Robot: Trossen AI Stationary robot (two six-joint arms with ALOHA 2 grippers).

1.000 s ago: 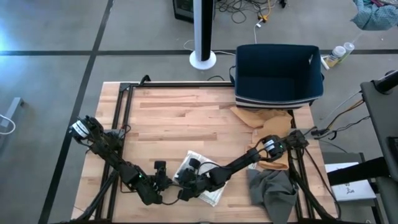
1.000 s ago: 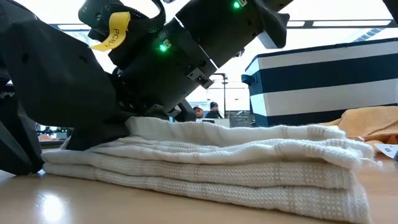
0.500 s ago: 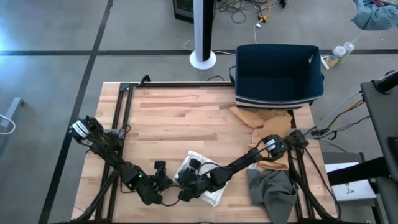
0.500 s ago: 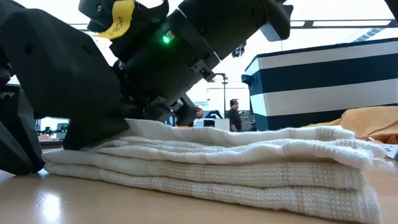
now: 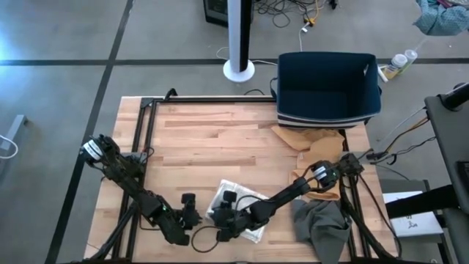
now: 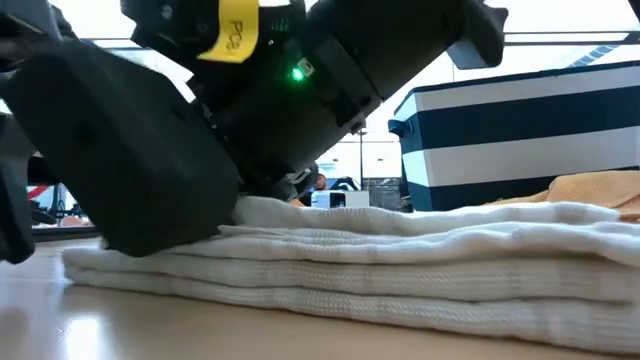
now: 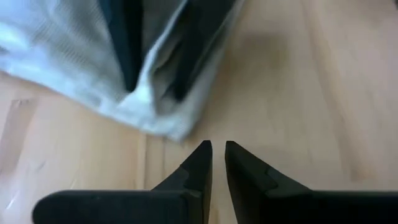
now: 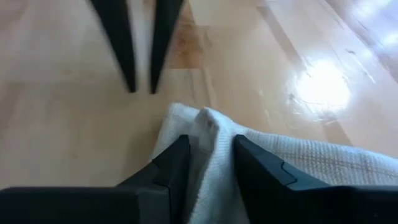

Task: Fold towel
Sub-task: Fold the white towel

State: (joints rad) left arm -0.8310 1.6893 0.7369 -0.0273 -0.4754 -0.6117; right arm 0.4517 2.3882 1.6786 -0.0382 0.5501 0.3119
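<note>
Light: bright, even daylight over the table [image 5: 212, 139].
Glare: a white hot spot on the wood beyond the right gripper [image 8: 208, 155].
Backlight: in the low view, bright windows behind leave the arm housings nearly black.
Shadows: soft, short, under the towel [image 6: 400, 270].
Blur: both wrist views soft; the left gripper [image 7: 217, 149] blurred.
</note>
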